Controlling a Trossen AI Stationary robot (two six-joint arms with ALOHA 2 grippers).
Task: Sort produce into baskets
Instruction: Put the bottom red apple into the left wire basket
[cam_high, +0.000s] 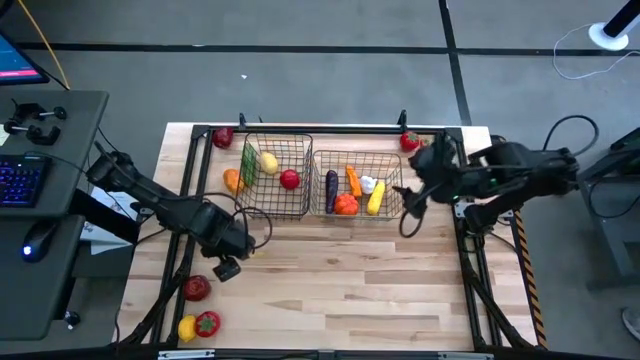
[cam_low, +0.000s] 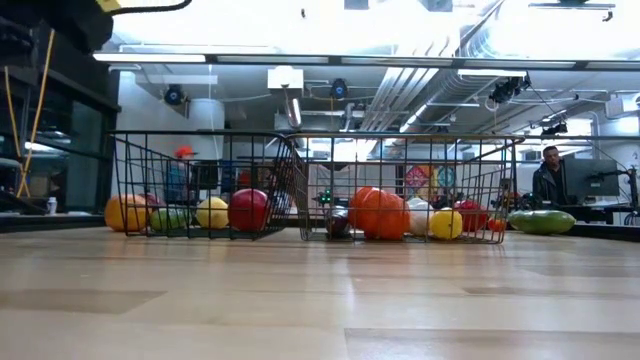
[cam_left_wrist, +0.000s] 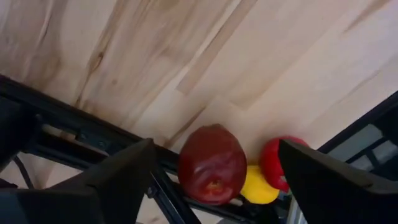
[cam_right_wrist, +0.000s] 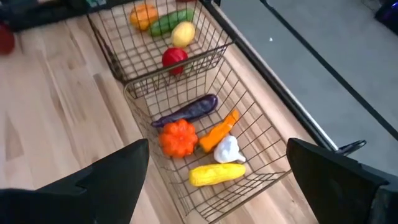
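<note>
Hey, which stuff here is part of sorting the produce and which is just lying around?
Job: left basket; right basket; loose dark red fruit; yellow piece; red piece; red fruit.
Just around: keyboard; mouse; floor cable.

A keyboard (cam_high: 20, 180) with purple-lit keys and a mouse (cam_high: 30, 246) sit on a grey desk (cam_high: 85, 110) left of the wooden table (cam_high: 340, 290). Beyond the table, a person (cam_low: 547, 172) sits behind a monitor (cam_low: 590, 180).
</note>
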